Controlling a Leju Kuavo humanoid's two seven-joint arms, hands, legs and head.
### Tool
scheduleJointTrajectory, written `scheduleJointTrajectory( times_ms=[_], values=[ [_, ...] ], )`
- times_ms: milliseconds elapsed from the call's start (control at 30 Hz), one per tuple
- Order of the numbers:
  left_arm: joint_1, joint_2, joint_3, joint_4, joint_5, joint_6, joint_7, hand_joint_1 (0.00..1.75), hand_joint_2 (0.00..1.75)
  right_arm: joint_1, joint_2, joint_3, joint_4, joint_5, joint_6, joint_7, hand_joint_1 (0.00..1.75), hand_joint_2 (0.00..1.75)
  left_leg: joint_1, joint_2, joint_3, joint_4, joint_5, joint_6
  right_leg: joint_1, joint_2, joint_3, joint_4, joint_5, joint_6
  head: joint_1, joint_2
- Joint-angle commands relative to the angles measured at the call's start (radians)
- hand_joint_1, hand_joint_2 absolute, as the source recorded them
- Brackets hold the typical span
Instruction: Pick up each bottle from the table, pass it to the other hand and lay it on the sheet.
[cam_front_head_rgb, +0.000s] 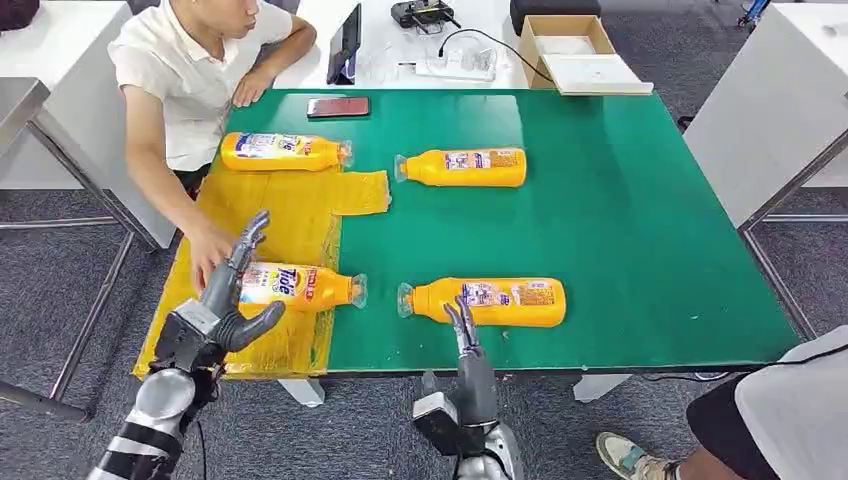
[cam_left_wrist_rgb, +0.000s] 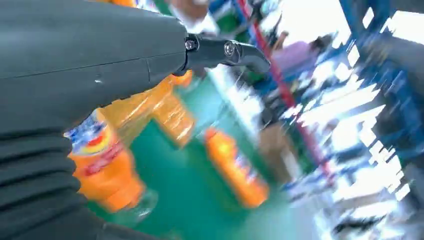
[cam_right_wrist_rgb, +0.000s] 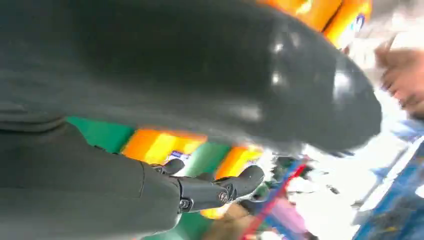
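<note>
Both hands sit at the near table edge. My left hand (cam_front_head_rgb: 222, 318) is spread and holds nothing, fingers over the near bottle (cam_front_head_rgb: 300, 286) on the yellow sheet (cam_front_head_rgb: 290, 215). My right hand (cam_front_head_rgb: 464, 335) is also empty, fingertips beside another bottle (cam_front_head_rgb: 488, 301) on the green table (cam_front_head_rgb: 620, 220). From the head I see a person's hand (cam_front_head_rgb: 207, 255) on the sheet; both wrist views are too blurred to show it clearly.

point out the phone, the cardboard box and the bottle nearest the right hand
phone (cam_front_head_rgb: 338, 106), head view, middle of its reddish screen
cardboard box (cam_front_head_rgb: 531, 40), head view, its left wall
bottle nearest the right hand (cam_front_head_rgb: 490, 302), head view, middle of its orange body
</note>
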Motion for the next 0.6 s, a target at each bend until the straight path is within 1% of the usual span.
scheduleJointTrajectory(
  times_ms=[33, 67, 100, 233, 267, 300, 333, 433, 467, 500, 533, 600],
  values=[
    [0.082, -0.104, -0.037, -0.154, 0.034, 0.132, -0.027, 0.00, 1.75, 0.011, -0.060, -0.508, -0.129, 0.652, -0.067, 0.085, 0.00, 1.75, -0.001, -0.002, 0.000, 0.000, 0.000, 0.000, -0.001, -0.003, 0.001, 0.000, -0.001, 0.000, 0.000, 0.000],
    [0.104, -0.104, -0.050, -0.161, 0.037, 0.130, -0.027, 0.00, 1.75, 0.000, -0.092, -0.546, -0.133, 0.753, -0.067, 0.166, 0.00, 1.75, -0.001, -0.002, 0.001, 0.000, 0.000, 0.000, -0.001, -0.003, 0.002, 0.000, -0.001, -0.001, 0.000, 0.000],
    [0.117, -0.103, -0.058, -0.163, 0.035, 0.129, -0.029, 0.00, 1.75, -0.008, -0.119, -0.555, -0.124, 0.803, -0.067, 0.214, 0.00, 1.75, -0.002, -0.002, 0.001, -0.001, 0.000, 0.000, -0.001, -0.003, 0.002, -0.001, -0.001, 0.000, 0.000, 0.000],
    [0.121, -0.102, -0.061, -0.164, 0.034, 0.129, -0.031, 0.00, 1.75, -0.010, -0.127, -0.554, -0.119, 0.792, -0.067, 0.209, 0.00, 1.75, -0.001, -0.003, 0.001, 0.000, -0.001, 0.000, 0.000, -0.004, 0.004, -0.002, -0.001, -0.001, 0.000, 0.000],
    [0.119, -0.100, -0.058, -0.161, 0.029, 0.129, -0.036, 0.00, 1.75, -0.003, -0.119, -0.559, -0.133, 0.854, -0.067, 0.246, 0.00, 1.75, -0.001, -0.002, 0.001, 0.000, -0.001, 0.000, 0.000, -0.003, 0.002, -0.001, -0.001, -0.001, 0.000, 0.000],
    [0.123, -0.100, -0.060, -0.161, 0.005, 0.140, -0.048, 0.00, 1.75, -0.004, -0.129, -0.556, -0.131, 0.913, -0.067, 0.286, 0.00, 1.75, -0.001, -0.002, 0.001, 0.001, -0.001, -0.001, 0.000, -0.003, 0.003, -0.001, -0.001, -0.002, 0.000, 0.000],
    [0.127, -0.106, -0.056, -0.161, 0.003, 0.142, -0.049, 0.00, 1.75, -0.001, -0.134, -0.553, -0.149, 0.920, -0.067, 0.283, 0.00, 1.75, -0.001, 0.000, 0.001, 0.000, -0.002, -0.001, 0.000, -0.001, 0.002, -0.001, -0.001, -0.002, 0.000, 0.000],
    [0.131, -0.113, -0.053, -0.156, 0.008, 0.136, -0.049, 0.00, 1.75, 0.003, -0.127, -0.526, -0.178, 0.940, -0.067, 0.281, 0.00, 1.75, -0.001, -0.001, 0.003, 0.000, -0.002, -0.002, 0.000, -0.003, 0.004, -0.001, -0.002, -0.002, 0.000, 0.000],
    [0.130, -0.114, -0.052, -0.153, 0.008, 0.136, -0.049, 0.00, 1.75, 0.003, -0.124, -0.521, -0.177, 0.937, -0.067, 0.285, 0.00, 1.75, -0.001, 0.000, 0.001, 0.000, -0.001, -0.001, 0.000, -0.002, 0.002, -0.001, -0.001, -0.002, 0.000, 0.000],
    [0.127, -0.115, -0.051, -0.147, 0.008, 0.137, -0.049, 0.00, 1.75, -0.002, -0.125, -0.508, -0.166, 0.926, -0.067, 0.299, 0.00, 1.75, 0.000, 0.000, 0.002, 0.000, -0.002, -0.001, 0.001, -0.002, 0.003, -0.001, -0.001, -0.002, 0.000, 0.000],
    [0.124, -0.116, -0.050, -0.140, 0.008, 0.137, -0.048, 0.00, 1.75, -0.010, -0.132, -0.498, -0.149, 0.948, -0.067, 0.335, 0.00, 1.75, 0.000, 0.001, 0.002, 0.000, -0.001, -0.001, 0.001, -0.001, 0.002, -0.001, -0.001, -0.002, 0.000, 0.000],
    [0.124, -0.115, -0.051, -0.135, 0.008, 0.129, -0.046, 0.00, 1.75, -0.029, -0.148, -0.486, -0.097, 0.918, -0.067, 0.369, 0.00, 1.75, 0.000, 0.002, 0.002, 0.000, -0.001, -0.001, 0.001, -0.001, 0.002, -0.001, 0.000, -0.001, 0.000, 0.000]
  ],
)
